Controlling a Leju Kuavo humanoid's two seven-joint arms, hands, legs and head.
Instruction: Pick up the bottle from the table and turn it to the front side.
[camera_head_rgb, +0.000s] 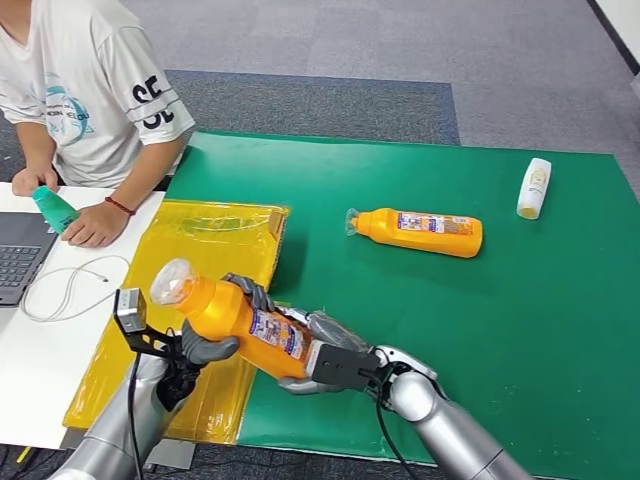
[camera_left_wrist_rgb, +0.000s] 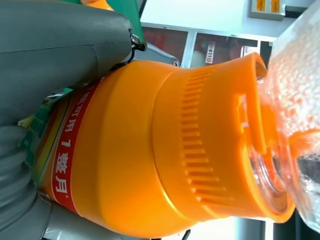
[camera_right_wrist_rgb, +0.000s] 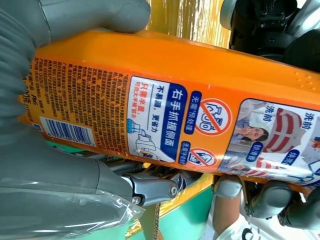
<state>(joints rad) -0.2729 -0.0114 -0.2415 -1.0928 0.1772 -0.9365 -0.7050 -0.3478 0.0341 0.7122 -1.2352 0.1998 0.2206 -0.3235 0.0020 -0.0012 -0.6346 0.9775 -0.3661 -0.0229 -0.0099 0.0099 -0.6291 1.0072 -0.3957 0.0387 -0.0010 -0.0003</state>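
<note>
Orange bottle (camera_head_rgb: 245, 325) gripped, seemingly by both hands.

I saw the bottle (camera_head_rgb: 241, 325) in the lower left-centre of the head frame, raised off the green table (camera_head_rgb: 453, 300) and tilted, its clear cap (camera_head_rgb: 170, 281) pointing up-left and its base down-right. It was orange plastic with a ribbed collar (camera_left_wrist_rgb: 196, 140) under the cap and a printed label (camera_right_wrist_rgb: 151, 120) carrying a barcode and text on its side. A second bottle (camera_head_rgb: 419, 231), same orange, lay flat on its side on the table at upper centre, cap toward the left.
</note>
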